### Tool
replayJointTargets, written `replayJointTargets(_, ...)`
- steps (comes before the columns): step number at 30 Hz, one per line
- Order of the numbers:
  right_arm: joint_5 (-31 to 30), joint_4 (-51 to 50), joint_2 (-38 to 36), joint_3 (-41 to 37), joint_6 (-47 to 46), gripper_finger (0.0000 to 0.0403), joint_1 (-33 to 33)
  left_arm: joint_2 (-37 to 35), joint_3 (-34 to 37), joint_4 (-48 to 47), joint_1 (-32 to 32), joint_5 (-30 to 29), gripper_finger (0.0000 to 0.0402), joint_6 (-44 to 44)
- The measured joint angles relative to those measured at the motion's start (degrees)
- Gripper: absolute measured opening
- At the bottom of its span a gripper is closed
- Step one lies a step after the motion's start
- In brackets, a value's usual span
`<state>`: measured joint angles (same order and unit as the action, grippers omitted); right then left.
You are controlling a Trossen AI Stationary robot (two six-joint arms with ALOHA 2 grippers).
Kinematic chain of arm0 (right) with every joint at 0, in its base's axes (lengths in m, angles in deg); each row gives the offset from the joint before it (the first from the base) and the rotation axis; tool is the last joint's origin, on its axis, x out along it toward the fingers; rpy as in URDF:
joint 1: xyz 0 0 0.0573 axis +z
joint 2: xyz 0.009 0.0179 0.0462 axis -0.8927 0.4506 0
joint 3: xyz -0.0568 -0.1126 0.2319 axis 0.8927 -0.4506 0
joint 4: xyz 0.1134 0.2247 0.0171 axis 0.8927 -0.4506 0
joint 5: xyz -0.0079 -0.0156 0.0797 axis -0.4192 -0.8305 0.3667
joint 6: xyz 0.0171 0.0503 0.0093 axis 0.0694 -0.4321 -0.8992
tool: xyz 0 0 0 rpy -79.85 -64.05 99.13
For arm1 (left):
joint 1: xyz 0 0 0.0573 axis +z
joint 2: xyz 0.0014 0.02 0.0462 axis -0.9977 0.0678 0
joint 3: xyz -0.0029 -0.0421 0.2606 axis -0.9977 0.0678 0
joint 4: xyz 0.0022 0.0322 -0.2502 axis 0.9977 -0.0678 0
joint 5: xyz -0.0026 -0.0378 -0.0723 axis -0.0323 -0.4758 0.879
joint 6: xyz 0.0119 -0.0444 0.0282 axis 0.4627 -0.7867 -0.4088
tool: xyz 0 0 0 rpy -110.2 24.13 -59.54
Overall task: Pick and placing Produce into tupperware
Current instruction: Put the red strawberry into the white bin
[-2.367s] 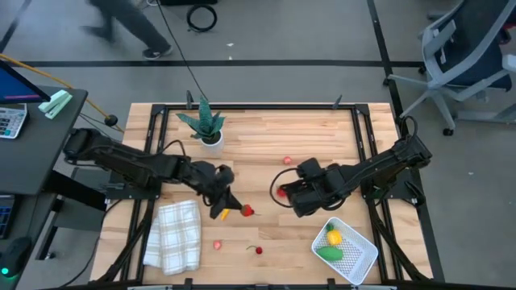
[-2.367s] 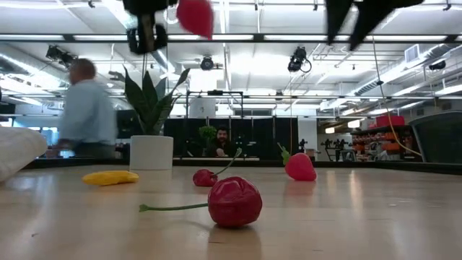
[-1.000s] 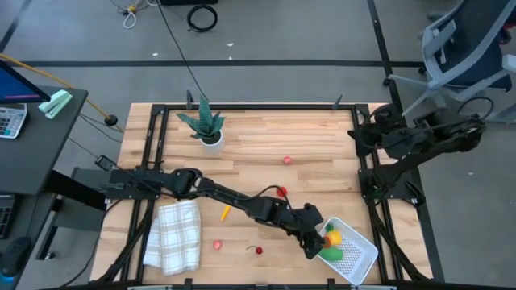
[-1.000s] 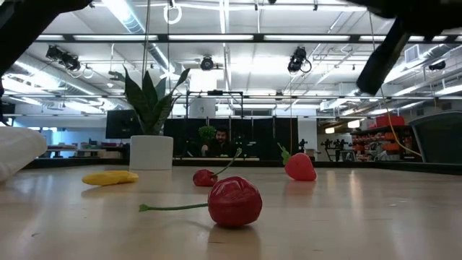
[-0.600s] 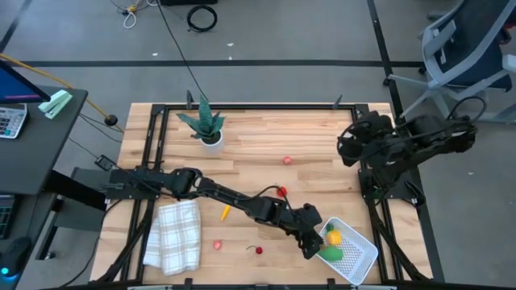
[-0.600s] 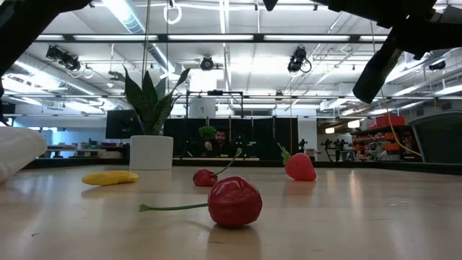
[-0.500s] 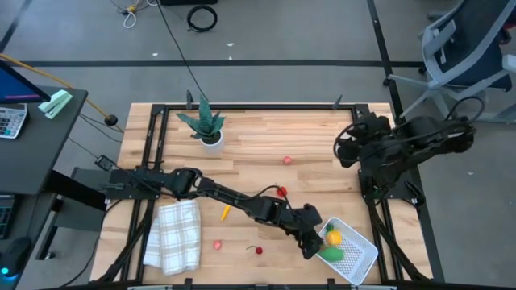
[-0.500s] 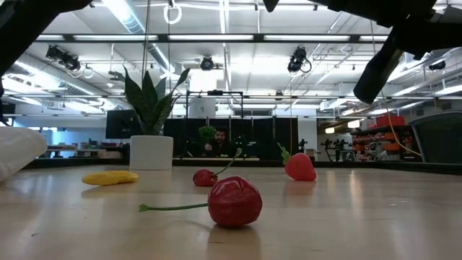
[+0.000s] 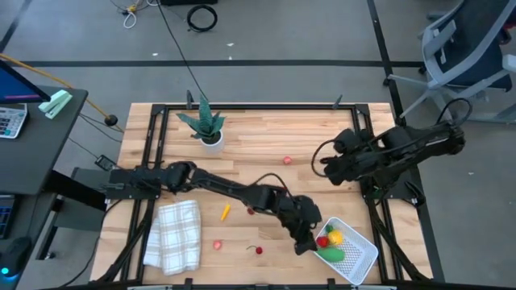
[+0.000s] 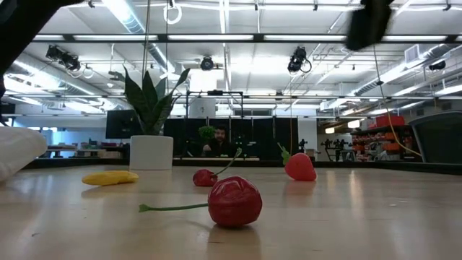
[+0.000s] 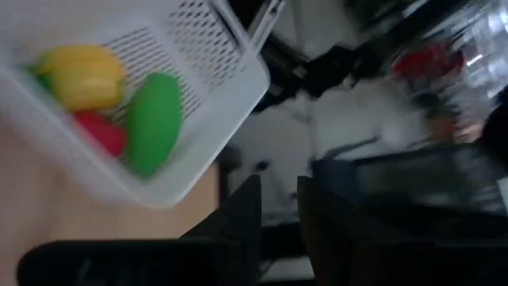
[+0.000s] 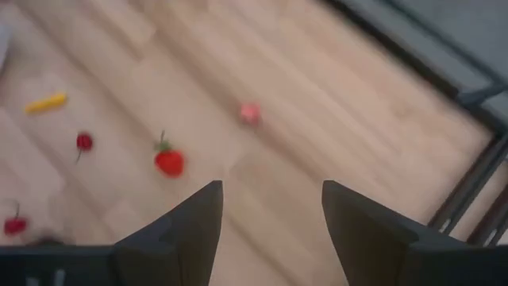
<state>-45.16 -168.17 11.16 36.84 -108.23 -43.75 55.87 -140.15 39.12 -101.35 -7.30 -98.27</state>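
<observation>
Jaws empty; three produce [image 9: 331, 242] in tupperware [image 9: 364, 256]

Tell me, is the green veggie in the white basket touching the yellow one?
Not touching. In the left wrist view the green piece lies beside the yellow pepper inside the white basket, with a narrow gap between them.

Wooden plank surface [image 9: 266, 133], black frame rails down both sides. Directly on it: potted spiky plant [image 9: 205, 125] at far left; folded checked cloth [image 9: 173, 234] at near left edge; white mesh tupperware [image 9: 355, 256] at near right corner. Loose produce: pink piece [image 9: 287, 160] mid-surface, strawberry [image 9: 251, 211] and thin orange piece [image 9: 226, 212] near centre, small red piece [image 9: 217, 243] and stemmed cherry [image 9: 258, 250] toward the near edge.
</observation>
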Motion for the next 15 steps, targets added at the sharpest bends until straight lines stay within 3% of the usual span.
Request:
replayJointTargets(2, 2.51, -0.06, 1.22, 0.00, -0.02, 0.0224, 0.53, -3.15, 0.00, -7.37, 0.47, 0.13, 0.0078, 3.83)
replayJointTargets(7, 4.32, -0.04, 3.07, 0.00, -0.48, 0.0224, 2.25, -11.29, -0.17, -37.10, 1.04, -0.43, 0.0067, 15.01)
replayJointTargets(11, 4.70, 2.74, 4.52, 0.00, -0.37, 0.0224, 2.88, -15.59, -0.02, -57.97, 0.53, -8.75, 0.0070, 18.25)
replayJointTargets(15, 4.83, 7.94, 7.29, 0.00, 2.79, 0.0224, 2.84, -18.96, -0.06, -72.06, 0.08, -14.45, 0.0074, 18.73)
